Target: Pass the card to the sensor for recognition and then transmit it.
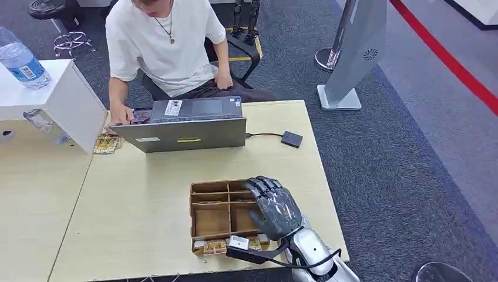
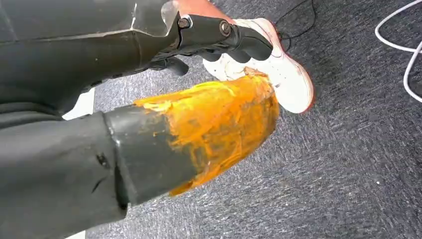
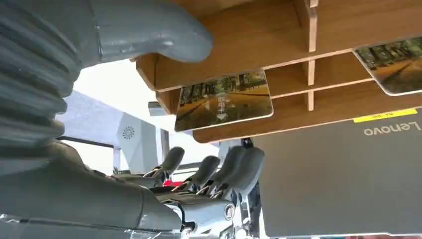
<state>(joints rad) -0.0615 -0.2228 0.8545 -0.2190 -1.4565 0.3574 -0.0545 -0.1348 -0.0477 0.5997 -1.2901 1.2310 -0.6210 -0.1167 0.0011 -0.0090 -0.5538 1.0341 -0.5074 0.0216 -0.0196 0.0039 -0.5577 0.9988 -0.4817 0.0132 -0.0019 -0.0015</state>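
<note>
A wooden divided tray [image 1: 202, 218] lies near the table's front edge, with picture cards [image 1: 214, 247] in its front row. My right hand [image 1: 275, 207] hovers over the tray's right side, fingers apart and holding nothing. In the right wrist view one card [image 3: 224, 99] lies in a tray compartment just beyond my right hand [image 3: 149, 199], and a second card [image 3: 395, 64] lies further along. The small black sensor [image 1: 292, 139] sits on the table, cabled to the laptop [image 1: 188, 132]. My left hand [image 2: 199, 124], its thumb wrapped in orange, hangs over grey carpet and holds nothing.
A person in a white shirt [image 1: 164, 41] sits behind the laptop with one hand at its left side. A white box [image 1: 59, 100] carries a water bottle [image 1: 20, 59] at the far left. More cards [image 1: 107, 143] lie beside the laptop. A shoe [image 2: 283, 74] stands on the carpet.
</note>
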